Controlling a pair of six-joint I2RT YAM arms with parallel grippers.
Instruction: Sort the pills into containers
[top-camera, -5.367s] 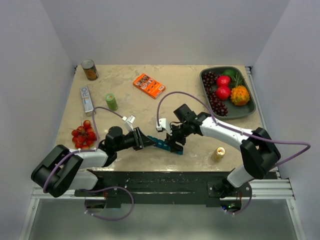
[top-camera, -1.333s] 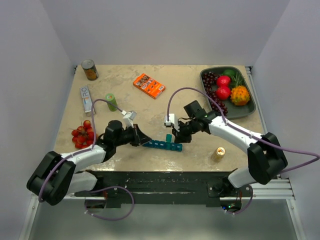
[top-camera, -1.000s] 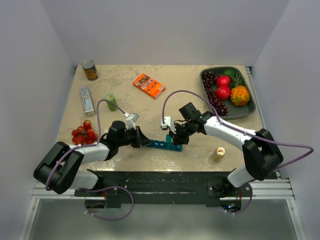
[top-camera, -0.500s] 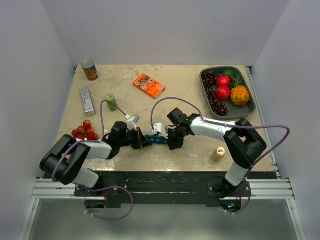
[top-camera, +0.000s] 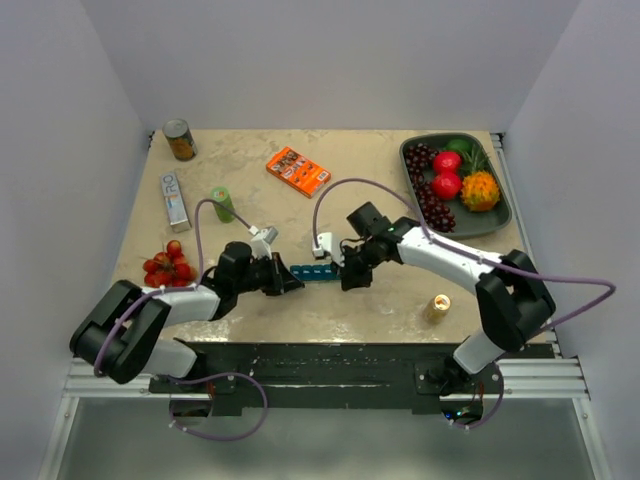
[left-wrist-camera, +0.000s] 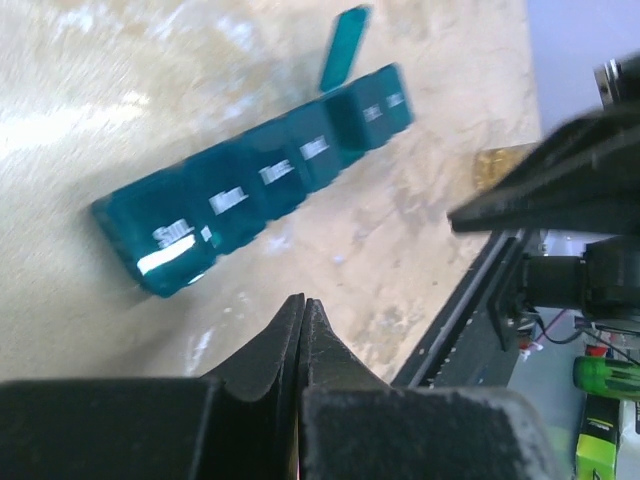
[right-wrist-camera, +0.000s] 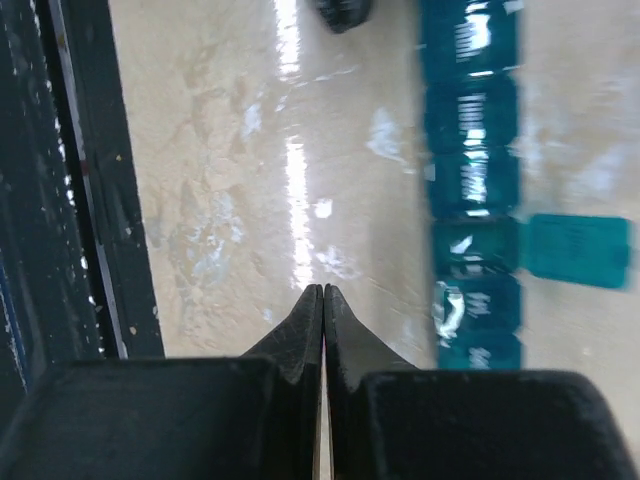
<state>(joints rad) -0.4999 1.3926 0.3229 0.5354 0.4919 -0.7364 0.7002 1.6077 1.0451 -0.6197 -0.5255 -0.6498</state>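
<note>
The containers are one teal pill organizer (top-camera: 312, 271) lying flat near the table's front middle. In the left wrist view the organizer (left-wrist-camera: 265, 170) shows a row of labelled lids, with one lid (left-wrist-camera: 345, 45) standing open near its far end. My left gripper (top-camera: 288, 282) is shut and empty, its tip (left-wrist-camera: 302, 300) just short of the organizer's left end. My right gripper (top-camera: 347, 283) is also shut and empty, its tip (right-wrist-camera: 322, 290) beside the organizer (right-wrist-camera: 470, 180) near the open lid (right-wrist-camera: 580, 250). No pills show in any view.
A small amber bottle (top-camera: 437, 307) stands front right. A green cylinder (top-camera: 222, 204), a silver box (top-camera: 175, 198), a can (top-camera: 180, 140) and tomatoes (top-camera: 167, 268) are on the left. An orange packet (top-camera: 298, 171) lies at the back. A fruit tray (top-camera: 500, 225) is at the back right.
The organizer has slid a little left and away from the front edge between the two shut grippers. The right arm swung left, then back slightly.
</note>
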